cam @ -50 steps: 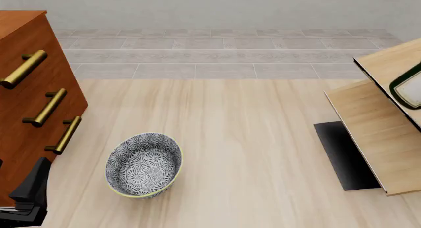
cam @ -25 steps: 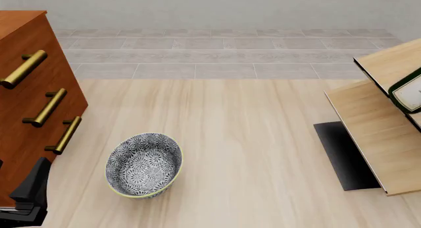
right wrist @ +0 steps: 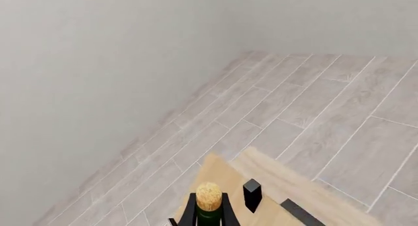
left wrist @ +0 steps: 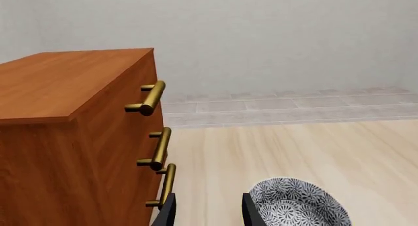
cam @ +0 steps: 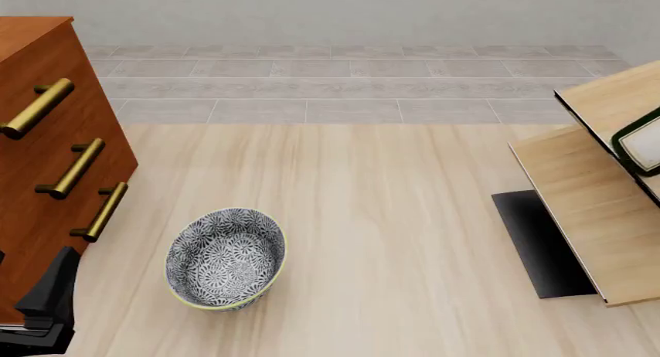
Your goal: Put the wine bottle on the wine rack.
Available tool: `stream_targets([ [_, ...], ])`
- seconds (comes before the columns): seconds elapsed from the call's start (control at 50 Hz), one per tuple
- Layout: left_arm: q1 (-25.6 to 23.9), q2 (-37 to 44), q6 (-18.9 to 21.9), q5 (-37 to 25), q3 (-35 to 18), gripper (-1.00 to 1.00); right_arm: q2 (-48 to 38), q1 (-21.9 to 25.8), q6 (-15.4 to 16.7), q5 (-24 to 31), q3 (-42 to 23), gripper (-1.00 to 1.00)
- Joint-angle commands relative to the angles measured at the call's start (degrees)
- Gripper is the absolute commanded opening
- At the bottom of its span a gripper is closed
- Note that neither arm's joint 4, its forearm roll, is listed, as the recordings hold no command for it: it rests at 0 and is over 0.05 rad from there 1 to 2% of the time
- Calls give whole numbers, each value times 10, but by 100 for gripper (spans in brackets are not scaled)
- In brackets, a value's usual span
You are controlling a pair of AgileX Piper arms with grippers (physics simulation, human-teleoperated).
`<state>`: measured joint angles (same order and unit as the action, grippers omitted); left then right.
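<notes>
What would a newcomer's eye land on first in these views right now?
Probably the patterned bowl sitting alone on the pale table, near the left arm's side. Next, the reddish-brown cabinet with brass handles at the far left, and the tan wine rack at the right edge, where a bit of the wine bottle shows. The right wrist view shows the bottle's cork between dark fingers.

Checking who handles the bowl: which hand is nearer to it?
Left. The left hand sits just beside the bowl; the right hand is over at the wine bottle.
</notes>
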<state>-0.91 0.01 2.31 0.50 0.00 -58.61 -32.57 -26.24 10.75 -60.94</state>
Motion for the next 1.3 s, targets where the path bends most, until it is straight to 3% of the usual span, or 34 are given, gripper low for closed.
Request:
stream_targets([
  [0.02, -1, 0, 0, 1, 0, 100, -34, -24, -12, -11, 18, -100],
  [0.36, -4, 0, 2, 2, 0, 100, -89, -49, -11, -34, 5, -100],
  [1.3, -1, 0, 11, -12, 0, 100, -175, -47, -26, -104, 17, -100],
])
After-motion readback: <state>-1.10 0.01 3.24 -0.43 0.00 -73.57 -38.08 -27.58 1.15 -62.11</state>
